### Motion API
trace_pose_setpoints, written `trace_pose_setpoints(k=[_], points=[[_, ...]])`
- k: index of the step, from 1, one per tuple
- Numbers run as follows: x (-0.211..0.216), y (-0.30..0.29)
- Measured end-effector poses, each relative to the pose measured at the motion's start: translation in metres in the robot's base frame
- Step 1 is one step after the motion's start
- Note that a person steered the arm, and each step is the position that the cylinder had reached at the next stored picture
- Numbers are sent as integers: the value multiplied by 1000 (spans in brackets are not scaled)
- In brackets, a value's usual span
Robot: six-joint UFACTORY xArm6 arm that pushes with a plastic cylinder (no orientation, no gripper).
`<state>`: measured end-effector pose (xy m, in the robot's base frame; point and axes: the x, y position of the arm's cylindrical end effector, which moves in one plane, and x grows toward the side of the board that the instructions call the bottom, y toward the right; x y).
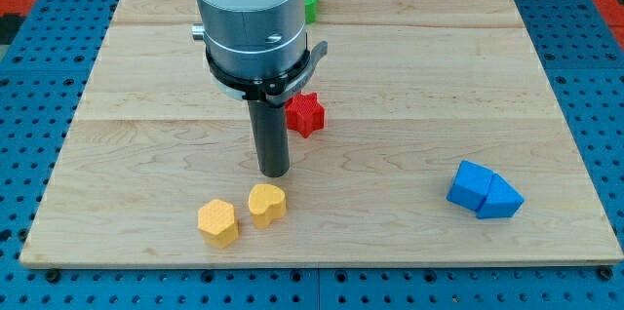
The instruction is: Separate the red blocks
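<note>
The camera view shows my tip (pixel 275 173), a plain rod end effector with nothing to open or close, just below-left of the red star-shaped block (pixel 304 113) on the wooden bench (pixel 409 76); I should circle round and push slowly through its middle.

Star block (pixel 305 113) just up-right of my tip (pixel 276 173), heart block (pixel 266 204) and hexagon block (pixel 217 221) side by side below it

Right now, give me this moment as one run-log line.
my tip: below-left of red star block, apart | second red block: partly hidden behind arm | yellow blocks: view's bottom | blue blocks: right
</note>
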<state>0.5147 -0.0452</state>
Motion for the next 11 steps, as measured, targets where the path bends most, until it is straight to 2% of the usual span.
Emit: trace_pose_setpoints(k=[1, 2, 3, 4, 5, 6, 7, 8, 9, 10, 11], points=[[0, 15], [-9, 63], [-49, 72], [-93, 42], [-88, -45], [-51, -40], [-56, -58], [-91, -38], [-106, -93], [-112, -120], [-112, -114]])
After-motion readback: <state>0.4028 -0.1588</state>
